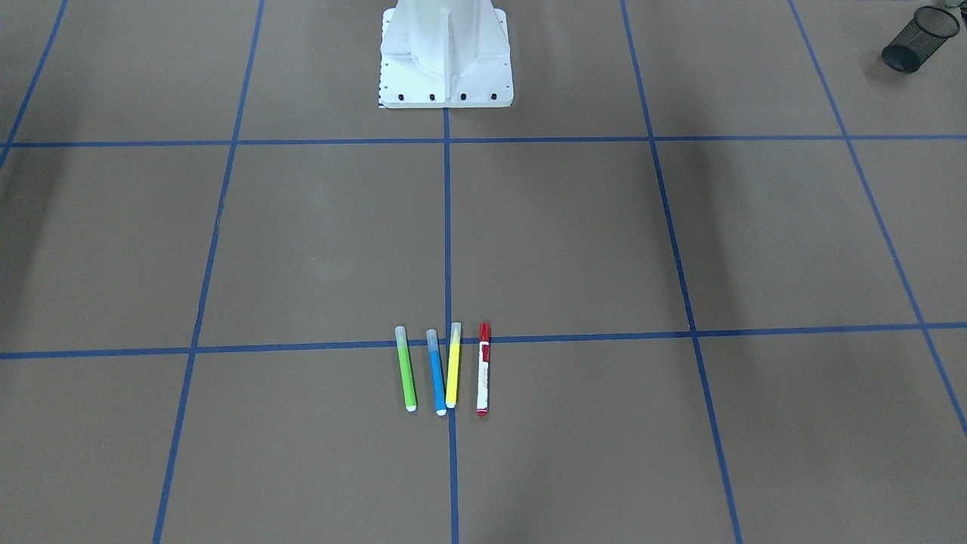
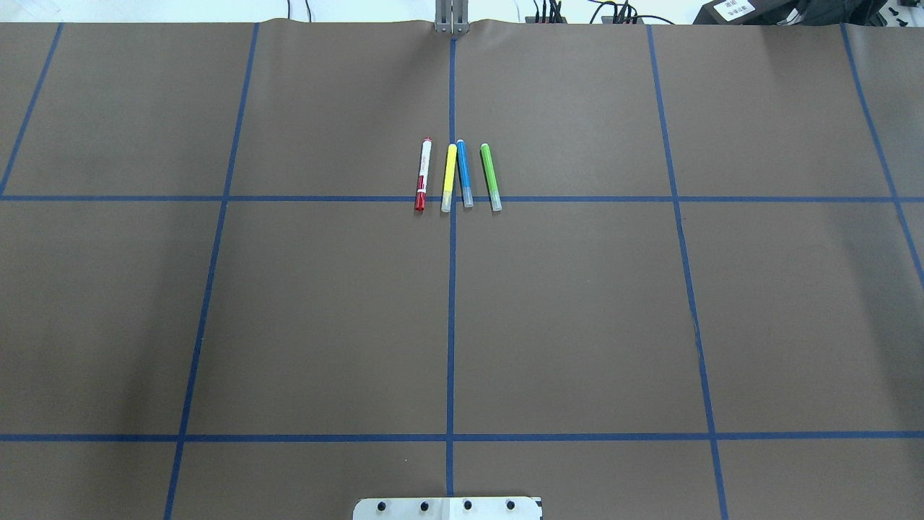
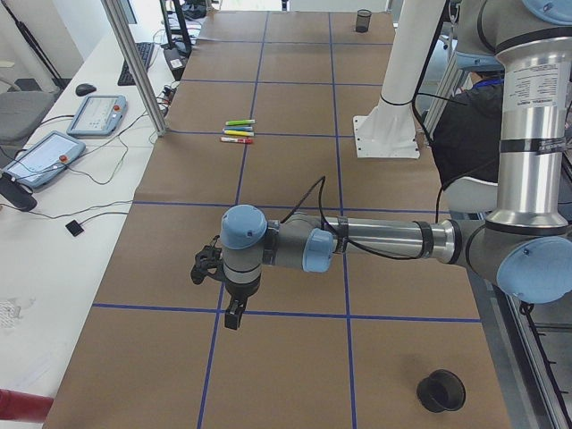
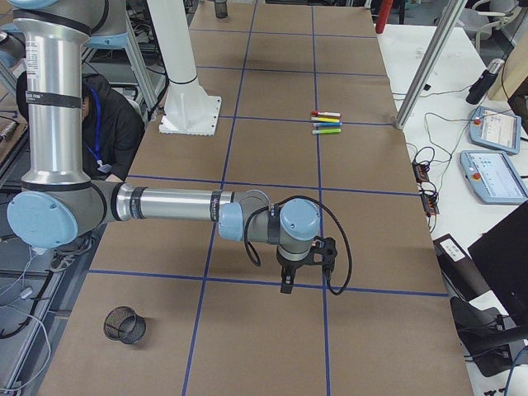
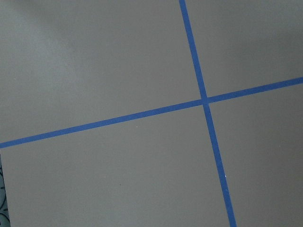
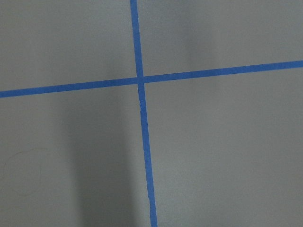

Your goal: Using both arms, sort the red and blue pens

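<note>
- I've got 4 markers in a row mid-table, far side from the base, caps twd the robot & lying across a blue tape line (image 1: 604, 335)
- red pen (image 1: 483, 369) is outermost on the robot's left side of the centre tape, on its own w/ a gap round it
- blue pen (image 1: 436, 372) is just on the robot's right of the centre tape; yellow marker (image 1: 453, 366) lies btwn it & the red one, angled in so their far ends nearly meet; can't tell if they touch
- green marker (image 1: 406, 368) is on the blue's other side, near but apart
- L gripper (image 3: 234, 315) & R gripper (image 4: 287, 282) both hang pointing down over bare brown paper, well apart from the pens; seen only from the table ends, so can't tell if fingers are apart or together
- wrist cams: just paper & tape crossings
- mesh cup (image 1: 919, 38) at the left end, another (image 4: 125, 324) at the right end
- white pedestal (image 1: 446, 57) at the centre, a person (image 4: 107, 124) behind it
</note>
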